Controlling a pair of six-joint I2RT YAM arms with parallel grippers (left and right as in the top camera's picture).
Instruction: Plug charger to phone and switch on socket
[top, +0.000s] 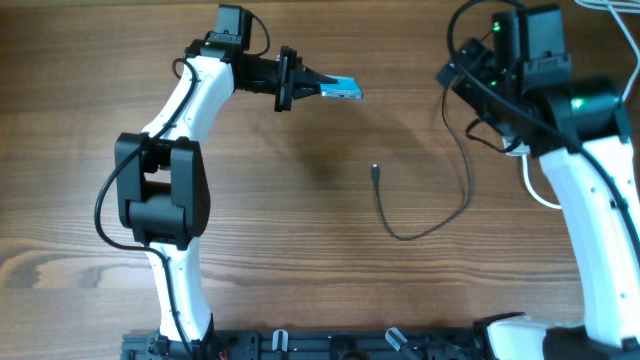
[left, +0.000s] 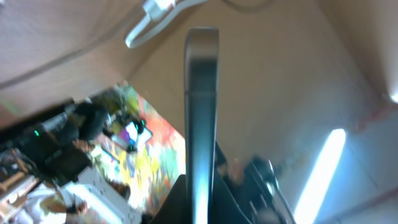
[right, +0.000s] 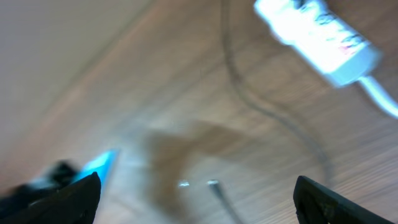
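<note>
My left gripper (top: 318, 87) is shut on the phone (top: 343, 92) and holds it off the table at the back middle, cyan screen showing. In the left wrist view the phone (left: 202, 106) stands edge-on between the fingers. The charger, a thin black cable (top: 425, 228), loops across the table and its plug tip (top: 375, 170) lies free below and right of the phone. My right gripper (right: 196, 200) is open and empty, behind and right of the plug tip (right: 213, 183). The white socket (right: 317, 40) lies beyond it. In the overhead view my right arm mostly hides the socket.
The socket's thick white lead (top: 537, 187) curves under the right arm to the back right corner. The left arm (top: 165, 190) stands at the left and the right arm (top: 600, 200) at the right edge. A dark rail (top: 330, 345) runs along the table's front edge.
</note>
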